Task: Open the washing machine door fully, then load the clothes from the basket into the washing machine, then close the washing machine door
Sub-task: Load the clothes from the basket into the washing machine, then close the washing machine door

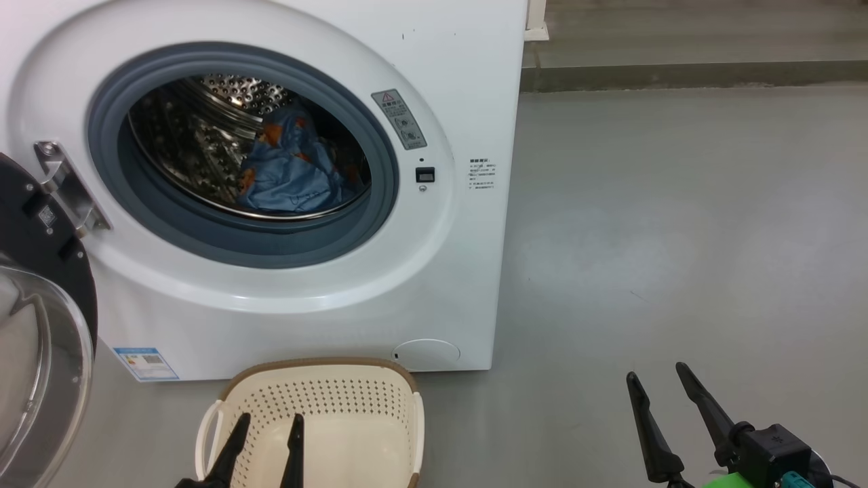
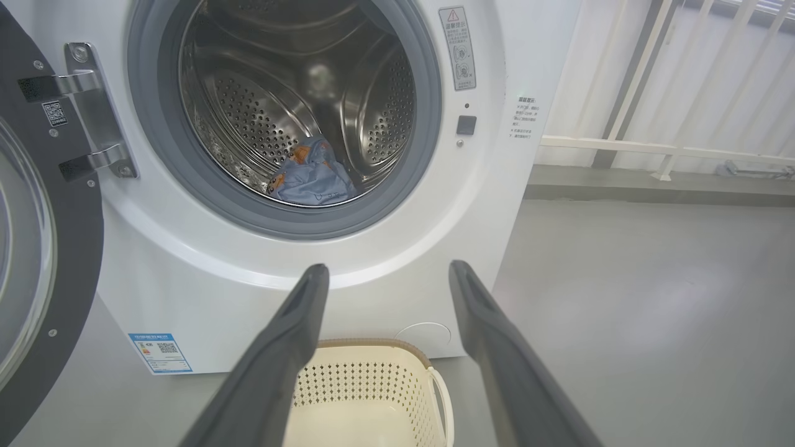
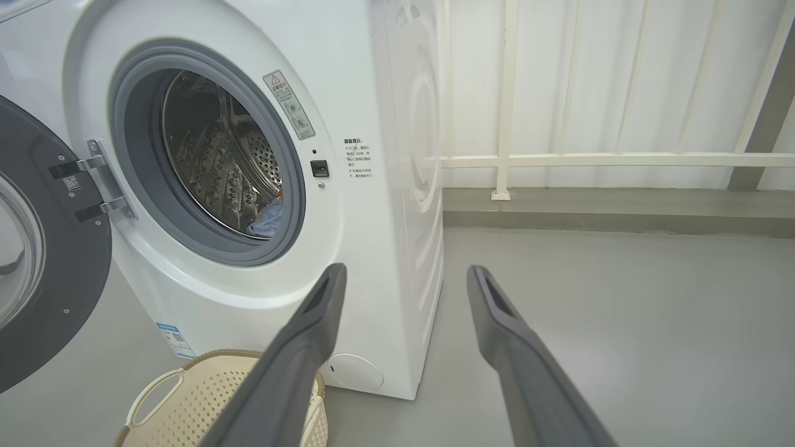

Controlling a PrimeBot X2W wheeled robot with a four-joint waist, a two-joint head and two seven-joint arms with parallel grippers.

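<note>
Floor (image 1: 678, 237): smooth grey, pale railing behind.
Washing machine door (image 1: 41, 230): swung wide at the left, hinge exposed.
Clothes (image 1: 291, 169): blue printed bundle low in the steel drum, near its front lip.
Basket (image 1: 319, 396): on the floor just before the washing machine (image 1: 447, 81); bare plastic inside.
Left claw (image 1: 270, 416): 2 fingers spread wide, holding nothing, over the basket.
Right claw (image 1: 656, 370): spread wide, holding nothing, well to the right.
Risk: closing may pinch fabric at the gasket; a finger may skid off the glossy ring.
</note>
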